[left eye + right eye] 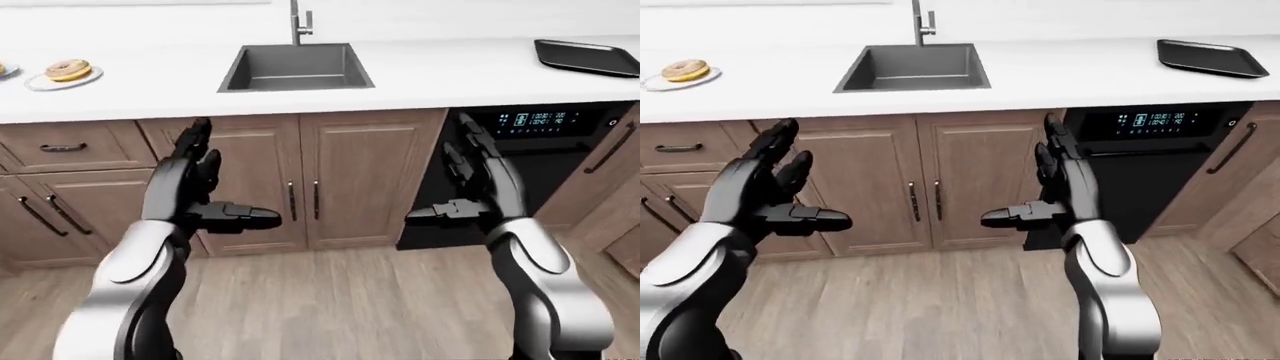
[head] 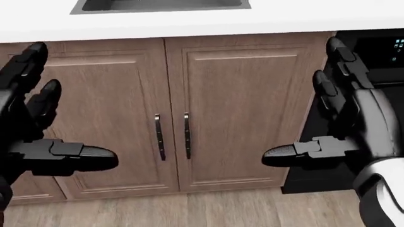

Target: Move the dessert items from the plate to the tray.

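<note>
A glazed donut (image 1: 68,69) lies on a clear plate (image 1: 40,82) at the far left of the white counter. A dark tray (image 1: 588,57) sits at the counter's far right, above the oven. My left hand (image 1: 215,176) is open and empty, raised before the cabinet doors, well below and right of the donut. My right hand (image 1: 455,176) is open and empty before the oven's left edge, well below and left of the tray. Both palms face each other with thumbs pointing inward.
A steel sink (image 1: 296,67) with a faucet (image 1: 299,22) is set in the counter (image 1: 440,75) between plate and tray. Wooden cabinet doors (image 1: 370,176) and drawers (image 1: 65,146) stand below. A black oven (image 1: 545,150) is at the right. Wood floor (image 1: 330,300) lies beneath.
</note>
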